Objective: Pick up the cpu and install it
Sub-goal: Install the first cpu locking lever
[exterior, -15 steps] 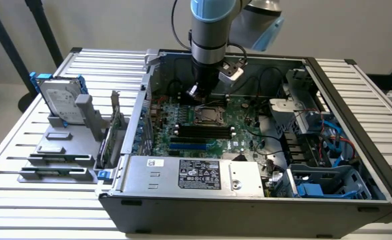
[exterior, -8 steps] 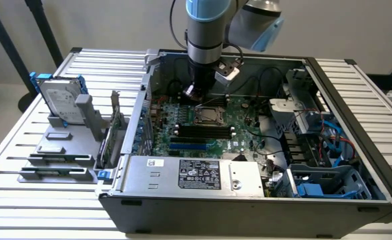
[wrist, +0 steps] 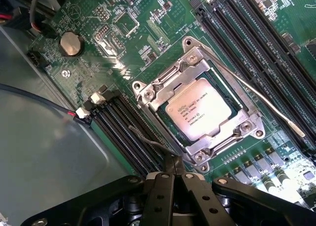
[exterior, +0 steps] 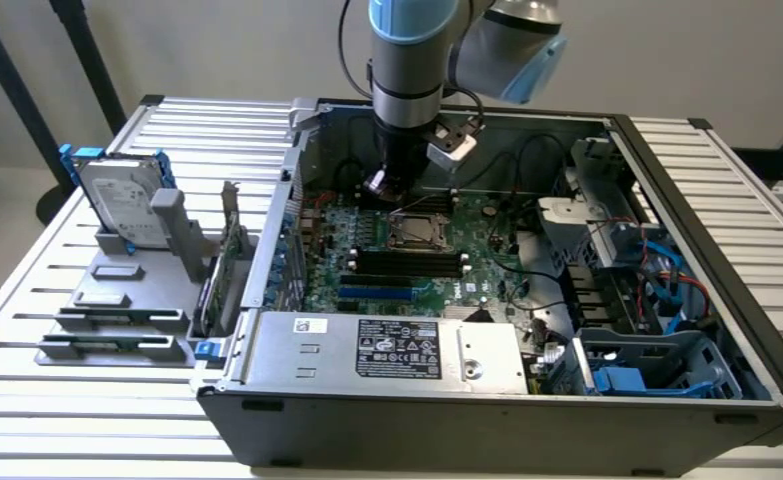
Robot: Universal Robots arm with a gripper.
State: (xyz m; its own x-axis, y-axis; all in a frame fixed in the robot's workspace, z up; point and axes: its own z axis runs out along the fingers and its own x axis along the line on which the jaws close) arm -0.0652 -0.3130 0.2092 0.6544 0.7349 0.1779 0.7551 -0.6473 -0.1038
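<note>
Silver metal catches my eye first: the cpu (wrist: 197, 115) already lies in its socket (wrist: 148, 95) at the middle of the wrist frame, print facing up, with the steel frame bolted around it. My gripper (wrist: 173, 172) sits low in that frame with its black fingers (wrist: 163, 186) pressed together on nothing, tips just beside the socket's near corner. In the exterior view the gripper (exterior: 380, 183) hangs over the motherboard (exterior: 485, 215) inside the open case (exterior: 498, 410), close behind the socket (exterior: 418, 232). As I judge it, the chip looks seated flat and square, so doing this well now means keeping the shut tips off its lid and off the thin lever wire (wrist: 256, 95) running along one side of the socket toward the right edge. Room is tight: dark memory slots (wrist: 123, 127) flank the socket on the lower left and more run across the upper right, and a red and black cable (wrist: 44, 100) crosses at the left. Open space lies mostly straight up, between the case walls.
</note>
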